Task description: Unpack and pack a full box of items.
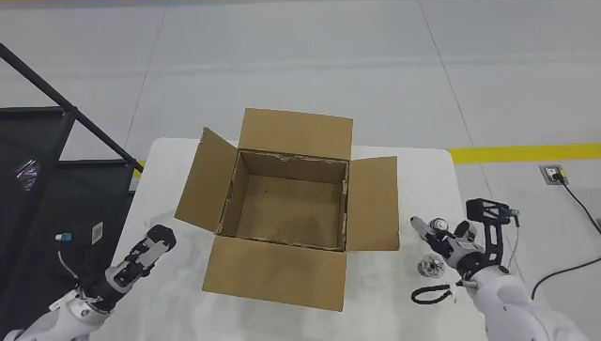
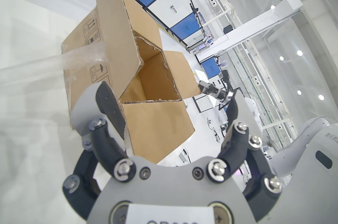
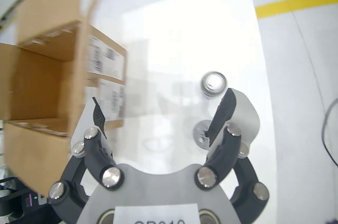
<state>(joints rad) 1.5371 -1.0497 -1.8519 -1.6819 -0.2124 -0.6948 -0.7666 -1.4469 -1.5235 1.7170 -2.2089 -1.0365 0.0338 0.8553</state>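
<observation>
Found left gripper with fingers spread wide, clamping nothing, touching nothing. Noted black ribbed pads on grey metal links. Located it high over the tabletop by the front left corner, near the cardboard box but apart from it.

Found right gripper with fingers spread equally wide, nothing between them. Located it by the tabletop's right edge, toward the front right corner. Noted one small grey round piece lying just beside one finger and partly hidden behind it; cannot tell whether touching. Noted one short cylinder with a shiny silver rim, standing upright just beyond that fingertip, apart from it. Noted one thin black curved piece on the tabletop nearer the front edge; cannot tell what kind.

Counted one box: plain brown corrugated card, square, standing mid-tabletop, open at the top. Counted four flaps, all folded outward, with rough, torn edges along the folds. Saw the bare card floor inside. Recorded printed labels on the wall facing the right edge and handling symbols on the wall facing the left edge. Recorded one strip of clear tape trailing from that left wall. Rated tabletop white, smooth, round-cornered.
</observation>
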